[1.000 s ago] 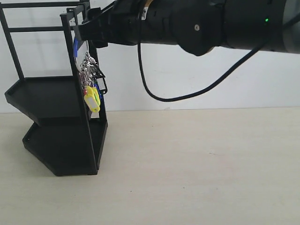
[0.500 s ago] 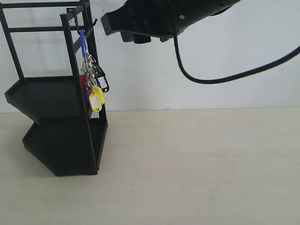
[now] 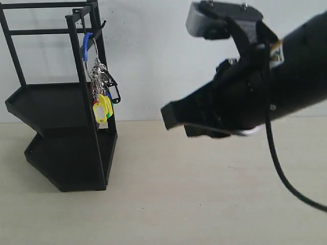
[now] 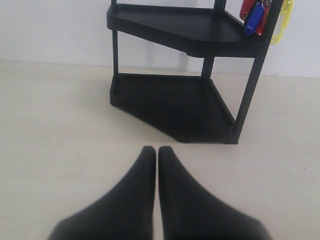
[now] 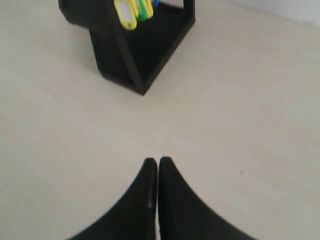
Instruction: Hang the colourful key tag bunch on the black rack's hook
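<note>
now, your colourful key tag bunch (image 3: 101,99) hangs by its blue loop (image 3: 86,45) from the hook (image 3: 102,23) at the top of the black rack (image 3: 61,153). its yellow and green tags dangle beside the front upright bar, about level with the upper tray. the rack stands on the bench (image 3: 214,194) near its far left corner, close to the wall. your right tool (image 3: 172,118) is in the air over the middle of the bench, well apart from the rack and pointing toward it. its wrist view shows the two fingers (image 5: 172,200) pressed together with nothing between them. your left tool (image 4: 156,150) is likewise clenched and empty, low over the bench, facing the rack's lower tray from some way off.
</note>
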Controlling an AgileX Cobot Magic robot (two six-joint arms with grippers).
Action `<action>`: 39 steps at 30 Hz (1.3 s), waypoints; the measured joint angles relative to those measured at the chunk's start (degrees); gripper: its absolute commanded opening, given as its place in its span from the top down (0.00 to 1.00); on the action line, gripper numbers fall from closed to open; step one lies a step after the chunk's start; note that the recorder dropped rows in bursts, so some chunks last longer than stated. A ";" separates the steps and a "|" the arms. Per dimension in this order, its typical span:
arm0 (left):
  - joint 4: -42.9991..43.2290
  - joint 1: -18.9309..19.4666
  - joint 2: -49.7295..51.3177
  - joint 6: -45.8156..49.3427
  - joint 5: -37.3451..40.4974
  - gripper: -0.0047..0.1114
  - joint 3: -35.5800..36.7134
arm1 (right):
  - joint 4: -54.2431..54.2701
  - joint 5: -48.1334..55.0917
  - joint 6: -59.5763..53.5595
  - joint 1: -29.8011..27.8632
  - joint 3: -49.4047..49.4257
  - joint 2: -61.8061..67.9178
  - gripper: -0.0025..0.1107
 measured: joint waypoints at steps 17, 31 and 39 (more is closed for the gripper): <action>0.00 0.00 0.00 0.00 0.00 0.92 0.00 | 3.25 17.30 -0.09 -0.12 6.64 -5.20 0.98; 0.00 0.00 0.00 0.00 0.00 0.92 0.00 | 12.31 -3.51 -5.24 -21.69 35.00 -40.18 0.98; 0.00 0.00 0.00 0.00 0.00 0.92 0.00 | 13.80 -11.51 -5.46 -30.03 49.77 -62.09 0.98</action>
